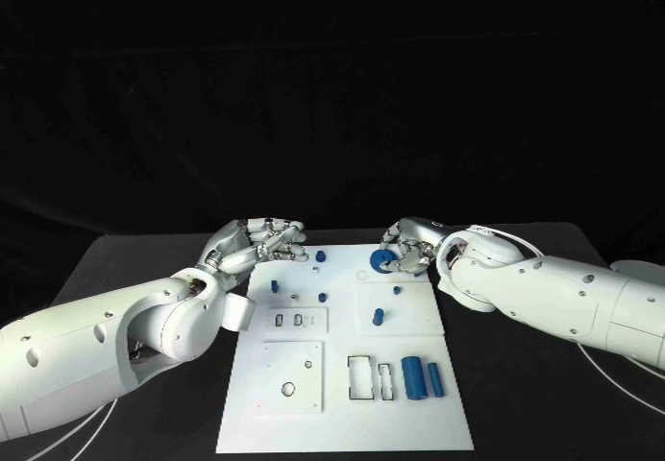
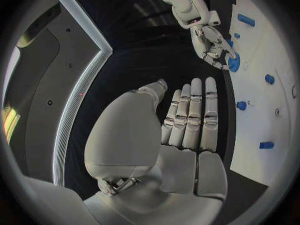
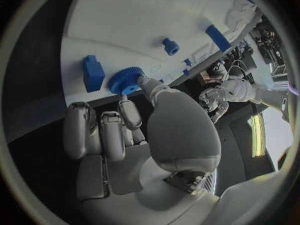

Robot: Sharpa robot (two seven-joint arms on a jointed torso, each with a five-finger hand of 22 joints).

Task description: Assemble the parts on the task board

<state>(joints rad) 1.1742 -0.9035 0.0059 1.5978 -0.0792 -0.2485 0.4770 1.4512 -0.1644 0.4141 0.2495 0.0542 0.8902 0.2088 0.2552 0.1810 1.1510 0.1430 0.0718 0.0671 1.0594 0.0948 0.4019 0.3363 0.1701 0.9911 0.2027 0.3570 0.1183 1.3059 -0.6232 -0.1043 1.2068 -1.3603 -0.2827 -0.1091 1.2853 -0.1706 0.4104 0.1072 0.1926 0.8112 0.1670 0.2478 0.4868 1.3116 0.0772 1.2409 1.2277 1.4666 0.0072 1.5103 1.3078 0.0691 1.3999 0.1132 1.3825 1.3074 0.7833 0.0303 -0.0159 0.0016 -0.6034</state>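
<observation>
On the near part of the smooth white task board (image 1: 278, 423), two blue cylinders (image 1: 413, 377) were laid by rectangular slots. Farther off, a toothed blue gear (image 1: 379, 259) was pinched by the right hand (image 1: 409, 248). The left hand (image 1: 263, 245) was held partly open and empty over the matte black table (image 1: 153, 259).

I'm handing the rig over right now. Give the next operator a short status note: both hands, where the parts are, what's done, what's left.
Right robot hand: at the far edge of the task board, fingers on the blue gear; a firm grip can't be confirmed.
Left robot hand: holds nothing, fingers partly open, at the board's far left corner.
Two blue cylinders lie near the board's right edge; small blue pieces are scattered mid-board.
Done: can't tell that anything is seated.
Left: seat the gear, then the rest.
</observation>
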